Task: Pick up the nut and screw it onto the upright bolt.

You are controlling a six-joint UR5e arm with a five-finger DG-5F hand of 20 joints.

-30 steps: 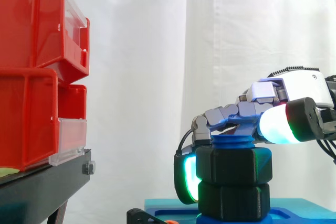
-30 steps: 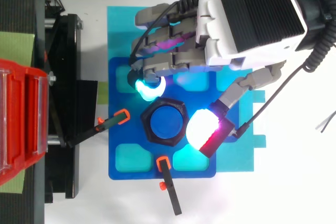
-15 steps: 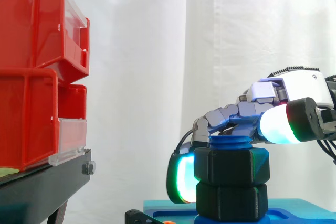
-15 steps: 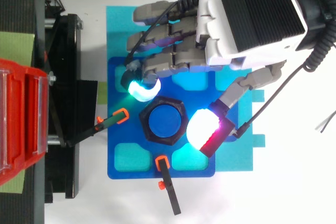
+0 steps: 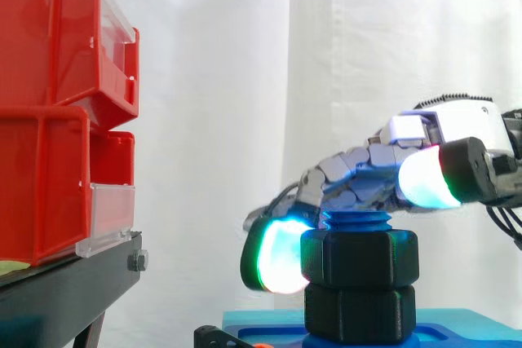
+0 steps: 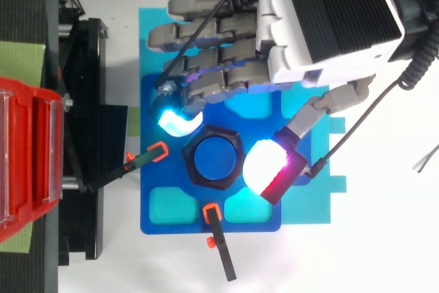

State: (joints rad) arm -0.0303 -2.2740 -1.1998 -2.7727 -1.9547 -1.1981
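Note:
A black hex nut (image 5: 359, 257) sits threaded on the upright blue bolt (image 6: 215, 160), above a second black hex piece (image 5: 359, 311). The bolt's ribbed top (image 5: 356, 222) sticks out above the nut. My hand (image 6: 322, 25) reaches in from the right over the bolt. Its fingers stretch out almost straight, and one glowing fingertip (image 6: 175, 120) hangs just off the nut's far left corner. The thumb's glowing pad (image 6: 264, 166) is close by the nut's right side and sits higher than the nut in the side view. The hand is open and holds nothing.
The bolt stands on a dark blue fixture plate (image 6: 158, 197) over a cyan sheet (image 6: 309, 204). Two black clamps with orange tips (image 6: 147, 158) (image 6: 218, 238) point at the nut. Red bins (image 5: 57, 112) on a black stand (image 5: 73, 283) are at the left.
The fingers have uncurled from the nut's side, straightening and swinging up and to the left. The thumb pad has risen a little. The nut stays on the bolt.

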